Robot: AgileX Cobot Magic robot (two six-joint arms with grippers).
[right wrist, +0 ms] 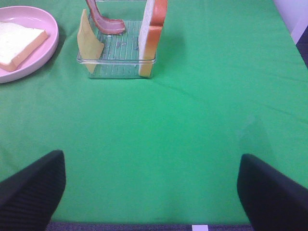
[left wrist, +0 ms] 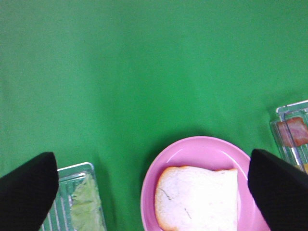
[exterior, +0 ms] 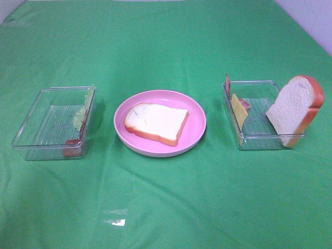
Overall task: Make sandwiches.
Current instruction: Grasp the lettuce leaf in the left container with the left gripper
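One white bread slice (exterior: 156,122) with orange-brown crust lies flat on the pink plate (exterior: 197,124). A second bread slice (exterior: 294,110) leans upright in the right clear tray (exterior: 259,140), with a yellow cheese slice (exterior: 239,109) and bacon (exterior: 227,83). Pale green lettuce (exterior: 82,115) and a reddish strip (exterior: 73,142) lean in the left clear tray (exterior: 52,124). My left gripper (left wrist: 151,159) is open and empty, above the cloth near the plate (left wrist: 202,149) and bread (left wrist: 197,197). My right gripper (right wrist: 150,156) is open and empty, well short of the right tray's bread (right wrist: 153,33). Neither gripper shows in the exterior view.
Green cloth (exterior: 166,197) covers the whole table. A small shiny patch (exterior: 118,222) lies on the cloth near the front. The table's far right corner meets a pale wall (exterior: 311,21).
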